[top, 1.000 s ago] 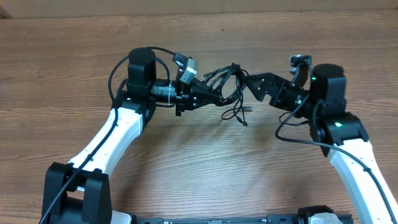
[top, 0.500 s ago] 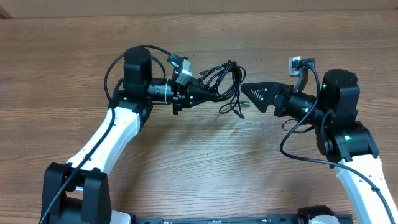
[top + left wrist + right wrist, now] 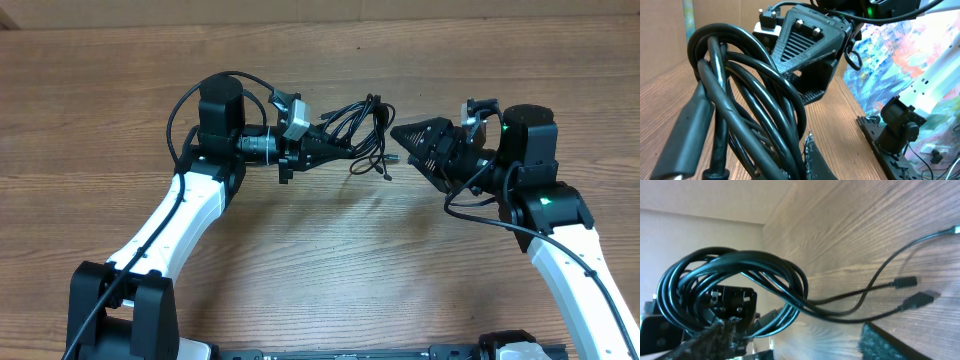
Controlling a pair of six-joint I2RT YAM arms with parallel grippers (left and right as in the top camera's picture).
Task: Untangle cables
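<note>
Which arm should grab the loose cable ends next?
Right. The right claw is open and empty, aimed at the cables, with the plug ends trailing close by. The left claw is shut on the cables, holding them up.

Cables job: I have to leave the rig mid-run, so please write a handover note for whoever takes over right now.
Left gripper: shut on the cables, holding the bundle off the table.
Right gripper: open, nothing between its fingers, pointed at the bundle from the opposite side.
Cables: one coiled bundle of loops at the left gripper. Three plug ends trail loose toward the table.
Done: bundle picked up, nothing separated yet.
Left: probably catch a loop or loose end with the right gripper, pull the cords apart and lay them out singly.
</note>
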